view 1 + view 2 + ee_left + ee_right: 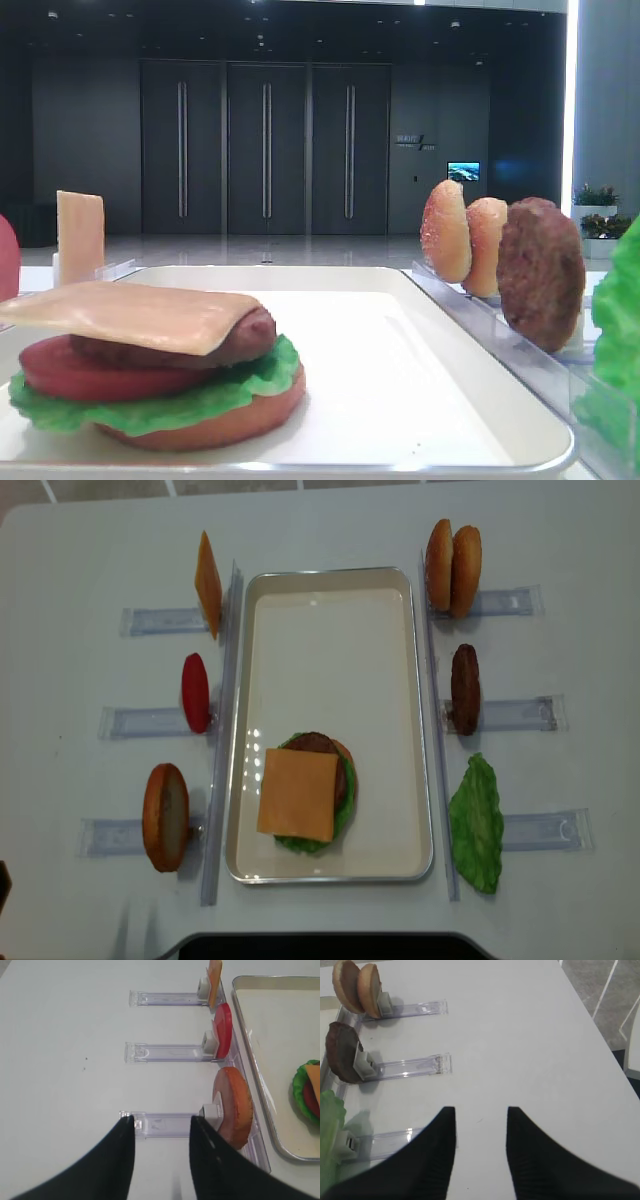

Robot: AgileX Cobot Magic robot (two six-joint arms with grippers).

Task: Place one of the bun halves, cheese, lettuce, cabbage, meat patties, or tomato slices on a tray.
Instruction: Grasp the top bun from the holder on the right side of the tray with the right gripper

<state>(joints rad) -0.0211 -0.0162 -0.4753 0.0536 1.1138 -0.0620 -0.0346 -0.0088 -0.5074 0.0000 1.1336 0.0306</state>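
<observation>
Two bun halves [452, 555] wait upright in the far right rack beside the tray [395, 720], so reach your right end effector [481, 1125], seemingly part-open and empty, squarely around one.

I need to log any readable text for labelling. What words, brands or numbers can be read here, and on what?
Wall sign behind the tray: lettering too small and blurred to read.
Small lit screen beside it: no legible text.
Food pieces, holder racks, table: no text.
</observation>
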